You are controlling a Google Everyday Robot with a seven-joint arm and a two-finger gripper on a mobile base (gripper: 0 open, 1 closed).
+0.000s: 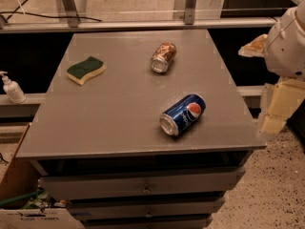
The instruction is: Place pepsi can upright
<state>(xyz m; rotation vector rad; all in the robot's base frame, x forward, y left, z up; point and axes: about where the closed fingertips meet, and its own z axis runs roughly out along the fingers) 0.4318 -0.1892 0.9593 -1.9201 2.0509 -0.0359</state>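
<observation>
Pepsi can point(183, 114) lies on its side on the gray tabletop point(119, 113), in the front right part, a little in from the front edge. Its silver end points toward the front left corner, and the round logo faces up. I see a brown-gold can point(163, 57) also lying down nearer the back edge, right of the middle and well apart from the blue one. A green-topped yellow sponge point(86, 69) rests flat toward the back left corner. Out past the right edge, what I take to be the gripper point(276, 109) hangs as a cream-colored block below the white arm, clear of the tabletop and touching neither can. Whether it is parted or closed, I cannot tell from here.
</observation>
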